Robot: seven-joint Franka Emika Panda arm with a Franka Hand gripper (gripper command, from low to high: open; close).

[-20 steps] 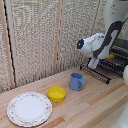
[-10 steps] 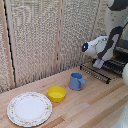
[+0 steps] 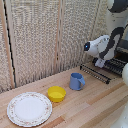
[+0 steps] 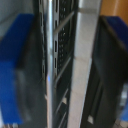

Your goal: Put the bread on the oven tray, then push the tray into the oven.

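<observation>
In the exterior view the white arm reaches down at the right, and my clamp (image 3: 101, 62) sits at the front of the oven (image 3: 124, 49), on the near edge of the dark slatted oven pan (image 3: 114, 65). The wrist view shows the clamp (image 4: 65, 65) with its blue fingers (image 4: 15, 70) partly closed on either side of the oven pan's (image 4: 55, 60) metal rim and grid. The rim lies between the jaws and the fingers press on it. I cannot make out the bread in either view.
A dark slatted panel (image 3: 95, 73) lies flat on the wooden table in front of the oven. A blue mug (image 3: 76, 81), a yellow bowl (image 3: 56, 93) and a patterned white plate (image 3: 29, 108) stand toward the exterior view's left. A woven screen backs the table.
The arm has edged slightly toward the oven at the exterior view's right. Mug, bowl and plate have not moved.
</observation>
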